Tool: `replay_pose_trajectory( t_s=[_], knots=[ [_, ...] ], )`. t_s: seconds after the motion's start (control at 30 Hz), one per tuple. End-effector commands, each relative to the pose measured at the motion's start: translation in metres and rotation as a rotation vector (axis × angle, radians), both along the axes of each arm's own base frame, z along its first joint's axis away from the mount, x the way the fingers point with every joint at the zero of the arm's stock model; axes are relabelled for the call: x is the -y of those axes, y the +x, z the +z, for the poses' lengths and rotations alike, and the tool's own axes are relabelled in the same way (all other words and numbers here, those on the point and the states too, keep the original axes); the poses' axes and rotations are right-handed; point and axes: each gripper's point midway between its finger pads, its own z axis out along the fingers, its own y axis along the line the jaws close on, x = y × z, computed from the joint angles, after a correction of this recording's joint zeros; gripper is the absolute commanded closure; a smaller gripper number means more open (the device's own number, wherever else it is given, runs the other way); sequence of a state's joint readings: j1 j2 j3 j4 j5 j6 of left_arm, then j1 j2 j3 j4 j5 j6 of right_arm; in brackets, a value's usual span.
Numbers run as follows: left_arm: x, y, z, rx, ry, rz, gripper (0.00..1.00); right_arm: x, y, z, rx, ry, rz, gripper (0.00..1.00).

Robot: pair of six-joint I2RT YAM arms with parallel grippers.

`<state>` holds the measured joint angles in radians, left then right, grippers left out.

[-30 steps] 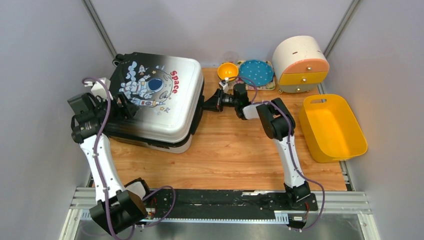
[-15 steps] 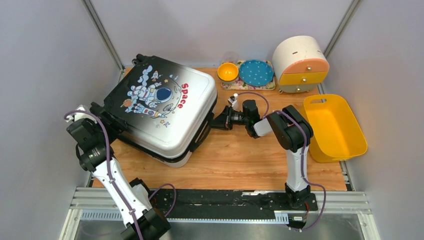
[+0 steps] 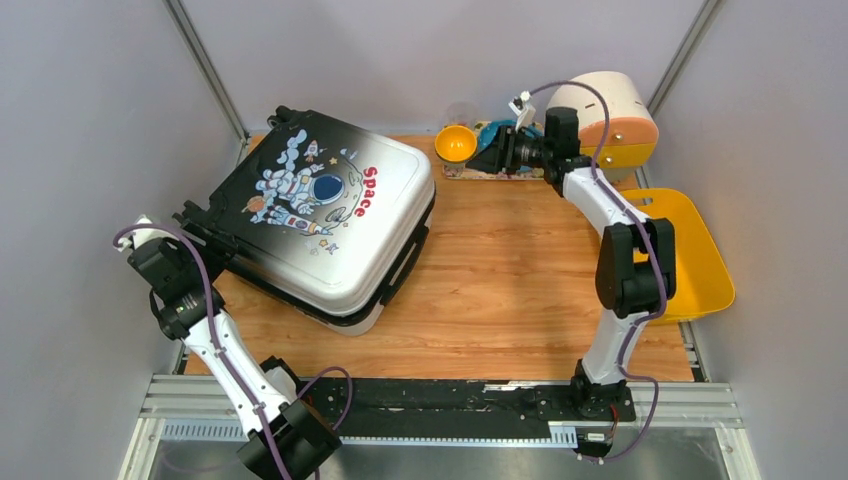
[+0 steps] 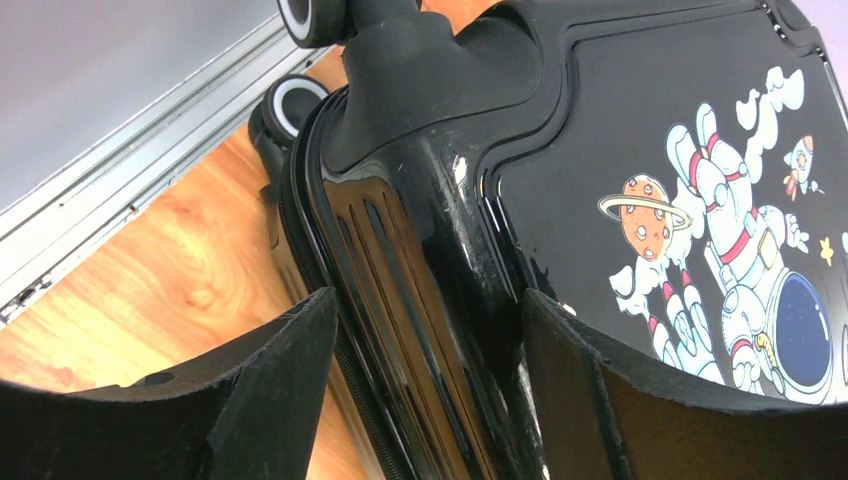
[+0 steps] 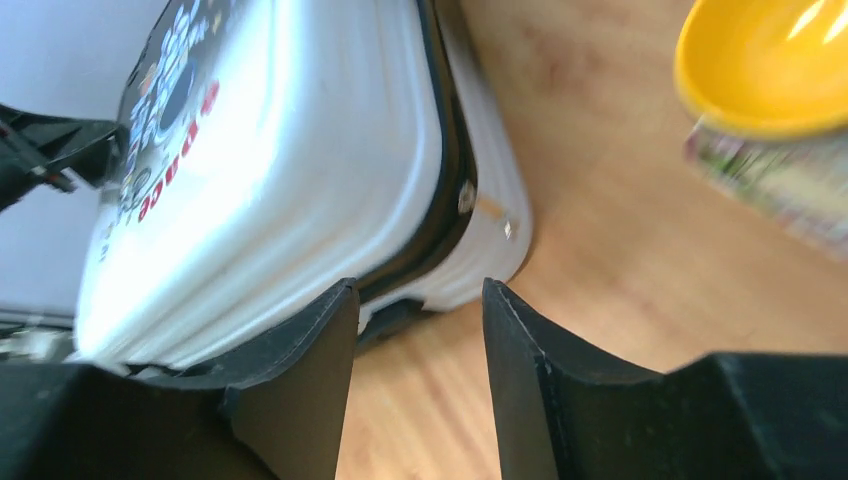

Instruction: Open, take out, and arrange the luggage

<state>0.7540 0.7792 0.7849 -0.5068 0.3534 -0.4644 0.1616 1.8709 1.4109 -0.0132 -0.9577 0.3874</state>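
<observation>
Over the last second the right gripper has left the luggage's 3 o'clock edge and swung to the back of the table, at about 1 o'clock. Its jaws have parted on the way and are now apart with nothing between them. The case itself turned a little clockwise early on and has lain as it is since. It sits flat at 9 to 10 o'clock, astronaut side up, with both shells together. We judge the opening step not yet done, with no grip on the seam now. The left gripper has its jaws wide apart astride the black wheel-end corner at the case's 8 o'clock; we cannot tell whether the pads press it. Right beside the right gripper, at its 9 o'clock, sits the yellow bowl, an easy thing to knock. The round drawer box stands behind at 1 o'clock and the yellow bin at 3 o'clock, both well apart from the case. Only bare wood lies between the case and the bin, so a swinging lid should meet nothing there.
</observation>
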Motion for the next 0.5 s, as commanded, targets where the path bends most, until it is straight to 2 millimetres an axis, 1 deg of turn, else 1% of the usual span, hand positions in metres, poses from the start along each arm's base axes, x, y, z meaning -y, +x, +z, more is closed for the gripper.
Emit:
replay_pose_trajectory(
  t_s=[0.0,0.03,0.07,0.1,0.13,0.17,0.2,0.23,0.27,0.3,0.33,0.37,0.4,0.43,0.47],
  knots=[
    [0.003,-0.009,-0.046,-0.114,-0.062,-0.004,0.27,0.000,0.048,0.014,0.188,-0.140,-0.074,0.49],
    [0.004,-0.008,-0.046,-0.106,-0.062,-0.009,0.30,-0.006,0.066,0.039,0.228,-0.115,-0.106,0.49],
    [0.010,-0.004,-0.045,-0.085,-0.079,-0.039,0.31,-0.008,0.079,0.041,0.234,-0.113,-0.137,0.49],
    [0.013,0.000,-0.042,-0.056,-0.072,-0.065,0.33,-0.014,0.093,0.027,0.214,-0.106,-0.141,0.50],
    [0.021,0.004,-0.038,-0.025,-0.082,-0.121,0.35,-0.023,0.105,0.052,0.260,-0.078,-0.153,0.50],
    [0.025,0.006,-0.037,-0.006,-0.081,-0.149,0.35,-0.027,0.115,0.050,0.258,-0.080,-0.185,0.50],
    [0.027,0.008,-0.035,0.014,-0.069,-0.173,0.36,-0.034,0.126,0.038,0.259,-0.077,-0.182,0.50],
    [0.029,0.008,-0.035,0.019,-0.064,-0.191,0.36,-0.045,0.129,0.037,0.268,-0.074,-0.175,0.51],
    [0.030,0.009,-0.035,0.018,-0.061,-0.200,0.37,-0.048,0.139,0.046,0.302,-0.074,-0.207,0.52],
    [0.029,0.009,-0.036,0.014,-0.058,-0.201,0.37,-0.055,0.146,0.032,0.298,-0.077,-0.204,0.53],
    [0.033,0.010,-0.036,0.018,-0.059,-0.226,0.37,-0.065,0.146,0.029,0.304,-0.078,-0.194,0.57],
    [0.035,0.011,-0.035,0.024,-0.066,-0.244,0.38,-0.071,0.150,0.022,0.306,-0.080,-0.188,0.59],
    [0.036,0.015,-0.030,0.048,-0.059,-0.268,0.40,-0.078,0.148,0.019,0.303,-0.081,-0.174,0.60],
    [0.044,0.018,-0.027,0.073,-0.075,-0.318,0.41,-0.088,0.142,0.015,0.298,-0.078,-0.143,0.63],
    [0.046,0.020,-0.026,0.080,-0.081,-0.335,0.41,-0.094,0.137,0.011,0.292,-0.079,-0.121,0.64]
  ],
)
